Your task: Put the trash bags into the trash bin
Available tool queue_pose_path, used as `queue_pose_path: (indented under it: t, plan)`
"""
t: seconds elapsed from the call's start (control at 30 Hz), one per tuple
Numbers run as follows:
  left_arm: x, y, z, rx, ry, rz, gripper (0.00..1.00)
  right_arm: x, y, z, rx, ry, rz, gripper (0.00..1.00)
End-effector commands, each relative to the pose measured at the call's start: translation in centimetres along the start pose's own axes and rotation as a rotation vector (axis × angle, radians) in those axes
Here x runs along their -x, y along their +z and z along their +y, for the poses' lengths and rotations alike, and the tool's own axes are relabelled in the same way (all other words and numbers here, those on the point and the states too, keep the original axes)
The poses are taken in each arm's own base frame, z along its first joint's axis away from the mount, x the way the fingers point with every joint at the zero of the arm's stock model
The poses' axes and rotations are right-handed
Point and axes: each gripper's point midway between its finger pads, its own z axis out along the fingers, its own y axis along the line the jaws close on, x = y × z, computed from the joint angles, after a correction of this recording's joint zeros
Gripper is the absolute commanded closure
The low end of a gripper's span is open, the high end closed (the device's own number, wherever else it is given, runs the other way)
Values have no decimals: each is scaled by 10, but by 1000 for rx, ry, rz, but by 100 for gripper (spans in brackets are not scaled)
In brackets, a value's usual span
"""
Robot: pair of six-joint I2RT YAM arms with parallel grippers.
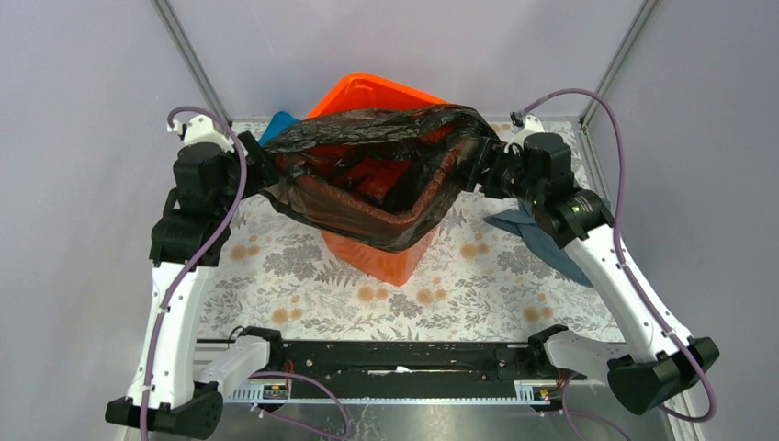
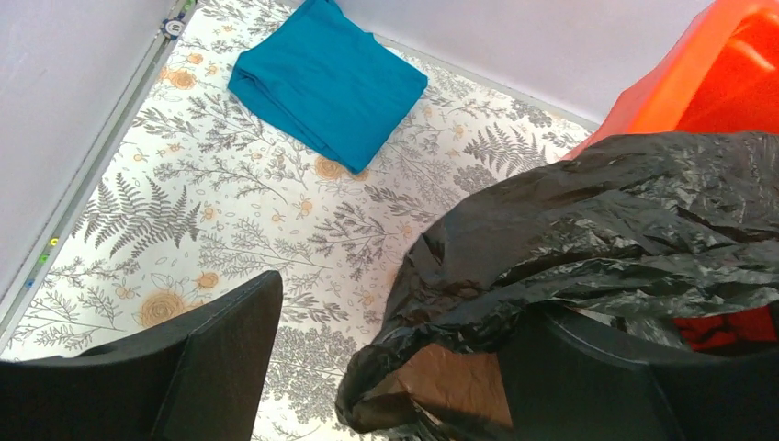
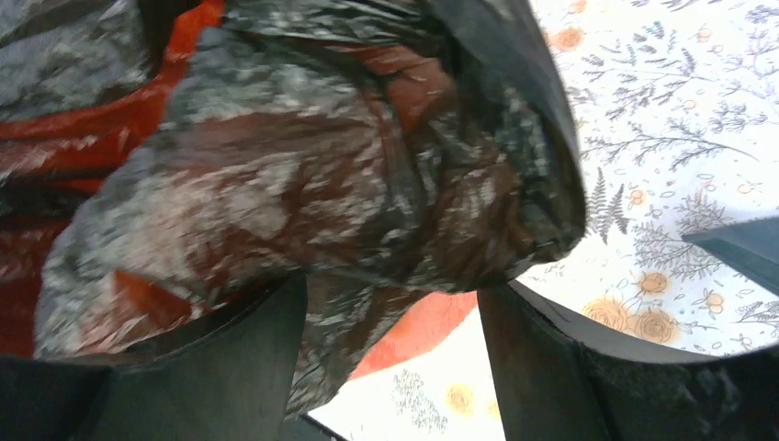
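The orange trash bin [image 1: 381, 262] stands mid-table, tilted. The black trash bag [image 1: 367, 133] is stretched across its top with the mouth spread wide, and part of it hangs down the bin's front. My left gripper [image 1: 260, 170] is at the bag's left edge. In the left wrist view the jaws [image 2: 400, 303] stand wide open, the bag [image 2: 597, 239] is draped over the right finger [image 2: 625, 377], and the bin [image 2: 680, 92] is behind. My right gripper [image 1: 479, 165] is at the bag's right edge, open [image 3: 390, 294], with bag film [image 3: 303, 165] lying over and between its fingers.
A folded teal cloth [image 2: 326, 78] lies at the back left, beside the bin [image 1: 278, 124]. A grey-blue cloth [image 1: 542, 234] lies under the right arm. The table has a floral cover [image 1: 294, 266] and is closed in by walls and metal frame posts.
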Motion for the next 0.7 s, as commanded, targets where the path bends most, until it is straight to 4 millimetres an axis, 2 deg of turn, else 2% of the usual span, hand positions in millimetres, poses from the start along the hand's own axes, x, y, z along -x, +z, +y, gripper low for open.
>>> queue_pose_path:
  t: [0.0, 0.1, 0.2, 0.33, 0.47, 0.57, 0.67]
  plan:
    - [17, 8, -27, -129, -1, -48, 17, 56, 14, 14, 21, -9, -165, 25]
    - [4, 12, -35, -174, 6, 1, 19, 70, 31, 13, 48, -38, -179, 23]
    - [3, 1, -26, -151, 30, -6, 15, 81, 42, -1, 21, -69, -180, 21]
    - [11, -24, -10, -107, 59, -67, 4, 98, 40, -33, -28, -51, -210, 11]
    - [15, -33, -14, -129, 40, -77, 2, 114, 39, -42, -2, -10, -192, 9]
    - [36, -50, -30, -205, 33, -114, 1, 106, 30, -40, -9, -1, -144, 5]
    - [68, -81, -56, -346, 31, -204, 1, 95, 11, -29, 18, 12, -128, 1]
